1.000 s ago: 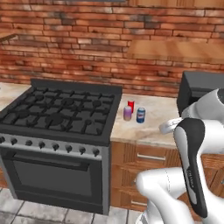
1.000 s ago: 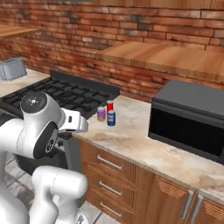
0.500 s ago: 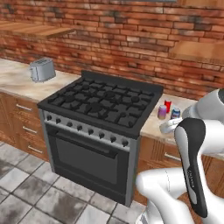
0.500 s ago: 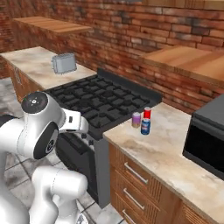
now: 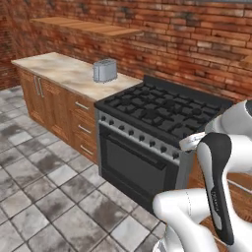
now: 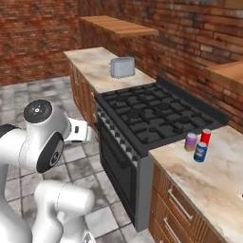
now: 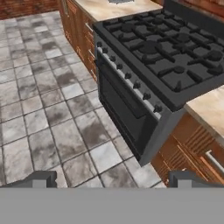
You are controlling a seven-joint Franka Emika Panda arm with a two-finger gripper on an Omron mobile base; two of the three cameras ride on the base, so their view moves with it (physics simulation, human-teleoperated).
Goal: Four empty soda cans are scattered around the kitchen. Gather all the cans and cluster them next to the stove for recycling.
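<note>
My hand [image 7: 109, 181] is empty, fingers apart. I am searching for more small soda cans [image 6: 205, 137] to bring beside the wide black gas stove [image 6: 156, 114]; next I must locate one.

Stove [image 5: 162, 110] right end hidden behind the white arm

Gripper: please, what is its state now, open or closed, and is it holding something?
Gripper: open, fingertips wide apart, holding nothing, above the floor before the stove.

Three cans [image 6: 200, 151], one stove [image 6: 159, 113], one toaster [image 6: 122, 67]
</note>
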